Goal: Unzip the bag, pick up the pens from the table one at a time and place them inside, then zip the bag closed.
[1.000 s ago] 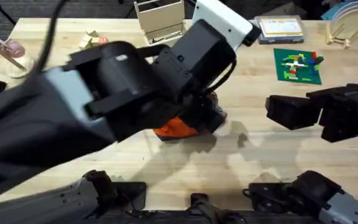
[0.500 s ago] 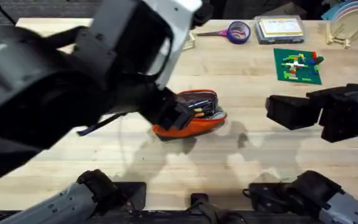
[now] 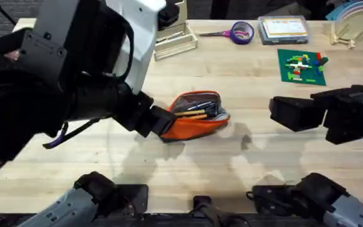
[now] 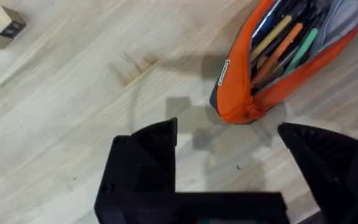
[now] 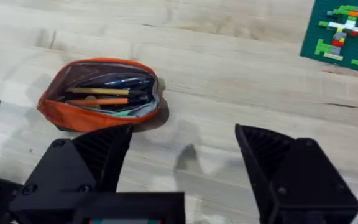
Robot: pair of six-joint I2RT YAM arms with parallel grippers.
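The bag (image 3: 193, 116) is lying unzipped mid-table (image 3: 244, 170), with the pens (image 5: 99, 96) resting inside. The left gripper (image 4: 229, 146) is hovering beside its end, fingers spread and empty. The right gripper (image 5: 182, 165) is hanging well apart, also spread.

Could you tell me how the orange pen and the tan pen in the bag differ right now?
The orange pen is bright orange; the tan pen is yellowish. In the overhead view the tan one lies just beyond the orange one. Both lie side by side, lengthwise, inside the open bag, among darker items.
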